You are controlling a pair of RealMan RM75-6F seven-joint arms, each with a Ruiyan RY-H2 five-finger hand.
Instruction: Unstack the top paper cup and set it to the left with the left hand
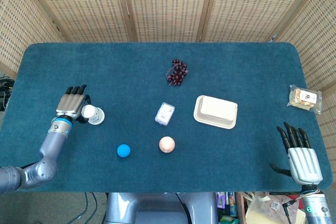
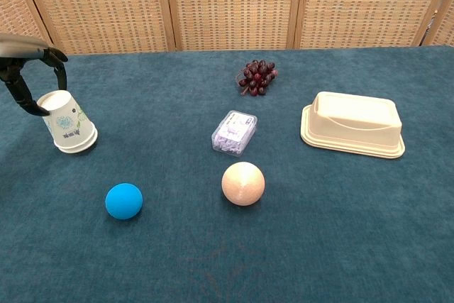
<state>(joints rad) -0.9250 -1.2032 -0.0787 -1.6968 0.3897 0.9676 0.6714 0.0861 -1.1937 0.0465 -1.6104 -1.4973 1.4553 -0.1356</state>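
Observation:
A white paper cup stack [image 2: 67, 122] with a small printed pattern stands upside down at the table's left side, also seen from above as the cup stack [image 1: 93, 114]. My left hand [image 1: 73, 104] is at its left side. In the chest view the left hand [image 2: 32, 76] brackets the cup's upper end, thumb against its left edge and a finger curved over the top. I cannot make out separate cups in the stack. My right hand [image 1: 300, 154] lies at the near right corner with fingers spread, holding nothing.
A blue ball [image 2: 124, 201] lies just near-right of the cup. A peach ball [image 2: 243, 183], a small clear box [image 2: 234, 133], grapes [image 2: 257, 76] and a cream lidded container [image 2: 352, 124] occupy the middle and right. A snack packet [image 1: 304, 98] sits at the far right edge.

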